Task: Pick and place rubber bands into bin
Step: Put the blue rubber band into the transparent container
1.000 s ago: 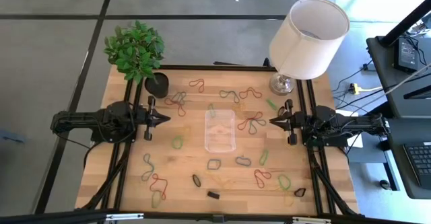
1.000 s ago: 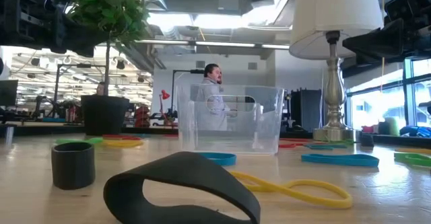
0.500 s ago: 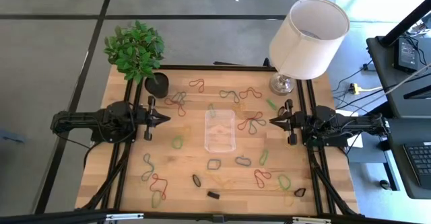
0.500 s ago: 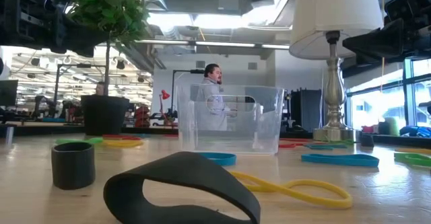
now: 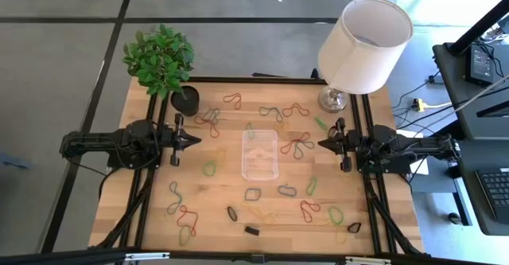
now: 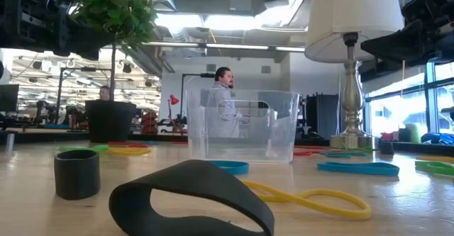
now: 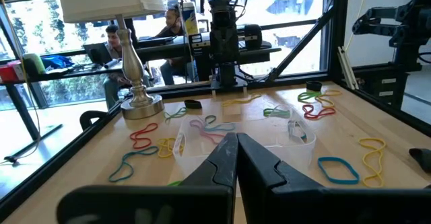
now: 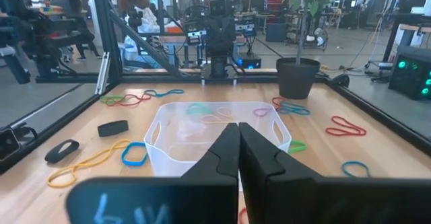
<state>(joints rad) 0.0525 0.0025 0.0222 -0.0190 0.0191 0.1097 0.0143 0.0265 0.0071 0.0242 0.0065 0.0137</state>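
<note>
The clear bin stands on the middle of the wooden table, also seen in the right wrist view and the low view. Rubber bands lie flat all around it: a red one, a green one, a black one and a yellow one near the front edge. Whether any lie inside the bin, I cannot tell. My left gripper hovers shut to the bin's left, pointing level at it. My right gripper hovers shut to the bin's right, also level. Neither holds anything.
A black plant pot stands at the far left of the table, and a lamp with its base at the far right. A short black roll sits near the front edge. A person stands in the room beyond.
My right gripper has closed from slightly open to shut, staying where it was. The bin and the rubber bands have not moved.
</note>
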